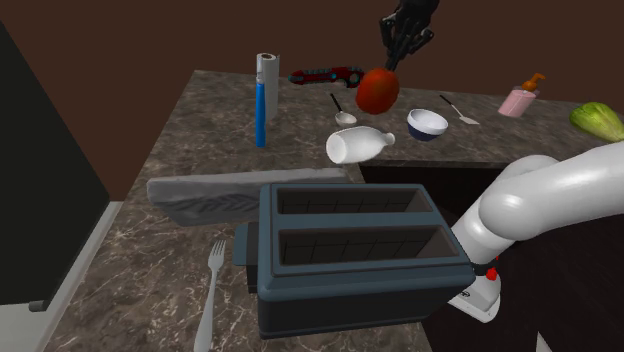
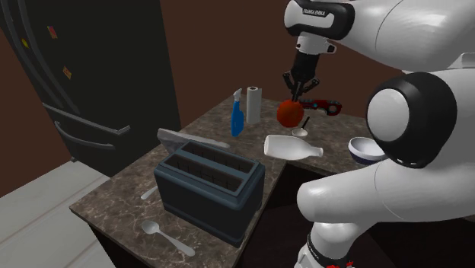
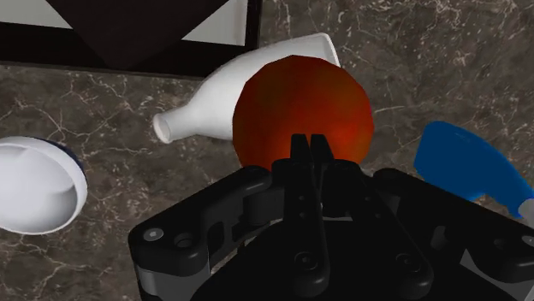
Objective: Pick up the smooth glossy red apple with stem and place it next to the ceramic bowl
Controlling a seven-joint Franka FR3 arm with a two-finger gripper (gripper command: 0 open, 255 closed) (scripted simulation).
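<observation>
A glossy red apple [image 1: 378,90] hangs in the air above the dark marble counter [image 1: 120,270], with my gripper [image 1: 393,60] shut on its top, at the stem. In the second exterior view the apple [image 2: 290,113] sits just under the gripper [image 2: 293,95]. The wrist view has the two fingers meeting over the apple [image 3: 334,94] at the gripper [image 3: 306,141]. The white bowl with a blue outside [image 1: 427,124] stands on the counter below and toward the shoulder view's right; it appears too as the bowl [image 2: 366,148] and the bowl [image 3: 34,184].
A white bottle [image 1: 358,145] lies on its side under the apple. A dark toaster [image 1: 350,250], a fork [image 1: 210,290] and a grey tray [image 1: 205,195] are nearer the stand. A blue spray bottle [image 1: 261,115], a paper roll [image 1: 266,70], spoons, a pink dispenser [image 1: 520,98] and lettuce [image 1: 598,120] ring the bowl.
</observation>
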